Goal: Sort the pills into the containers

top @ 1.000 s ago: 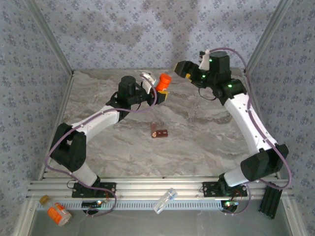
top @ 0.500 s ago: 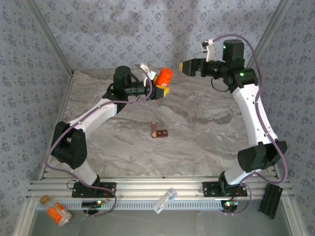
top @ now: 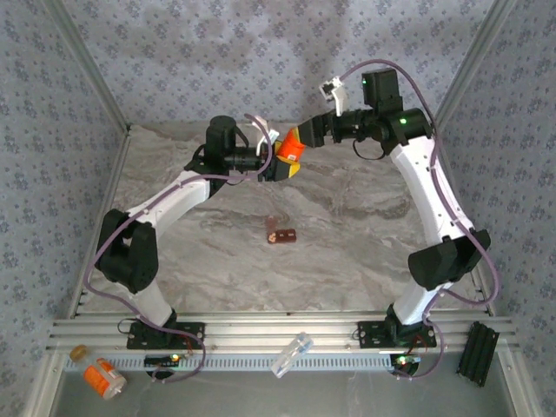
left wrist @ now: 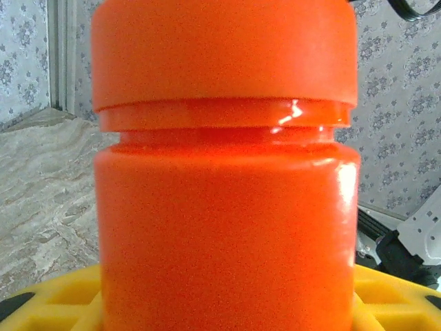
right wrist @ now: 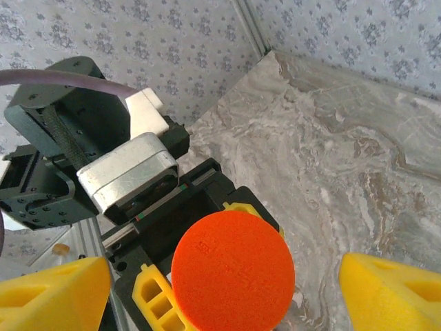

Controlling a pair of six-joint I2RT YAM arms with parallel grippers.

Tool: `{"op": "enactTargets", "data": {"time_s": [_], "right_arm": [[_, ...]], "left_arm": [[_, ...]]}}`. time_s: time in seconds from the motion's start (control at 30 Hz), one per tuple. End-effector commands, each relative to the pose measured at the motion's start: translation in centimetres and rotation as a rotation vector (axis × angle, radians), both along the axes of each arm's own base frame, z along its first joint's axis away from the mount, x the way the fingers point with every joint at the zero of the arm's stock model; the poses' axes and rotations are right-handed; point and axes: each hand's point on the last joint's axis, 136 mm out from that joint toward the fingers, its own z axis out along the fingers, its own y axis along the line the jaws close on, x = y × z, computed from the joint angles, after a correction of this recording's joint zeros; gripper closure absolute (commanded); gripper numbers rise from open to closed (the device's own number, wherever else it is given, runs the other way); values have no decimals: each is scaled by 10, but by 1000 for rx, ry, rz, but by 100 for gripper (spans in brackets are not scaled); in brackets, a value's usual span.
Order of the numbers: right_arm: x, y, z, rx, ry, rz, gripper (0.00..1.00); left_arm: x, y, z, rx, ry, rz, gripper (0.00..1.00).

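My left gripper is shut on a plain orange bottle with an orange cap, held upright above the far middle of the table. Up close, the bottle stands between the yellow fingers. My right gripper is open right at the bottle's top. From its wrist I look down on the round cap, and the yellow fingertips stand wide on either side without touching it. The containers, a small dark red-brown box, lie mid-table. The pills are out of view.
A clear plastic tube lies on the metal rail at the near edge. A tan-capped clear bottle with an orange label rests at the near left corner. Patterned walls close in the table on three sides.
The right arm has swung left and brought its open gripper over the bottle's cap. The left arm lifted the bottle slightly, then settled; its grip is unchanged.
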Motion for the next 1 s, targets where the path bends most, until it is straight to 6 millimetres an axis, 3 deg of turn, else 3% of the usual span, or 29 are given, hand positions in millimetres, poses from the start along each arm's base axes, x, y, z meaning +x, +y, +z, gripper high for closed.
{"op": "enactTargets", "data": {"time_s": [0.0, 0.33, 0.77, 0.97], "right_arm": [[-4, 2, 2, -8, -8, 30, 13], [-4, 11, -11, -9, 36, 61, 19], [-6, 17, -19, 16, 76, 92, 47], [-2, 21, -31, 10, 131, 23, 51]], "left_arm": [[-9, -2, 22, -30, -64, -48, 100], [-9, -1, 24, -32, -70, -50, 100], [-9, -1, 25, -30, -79, -45, 100], [0, -2, 27, -21, -109, 20, 100]]}}
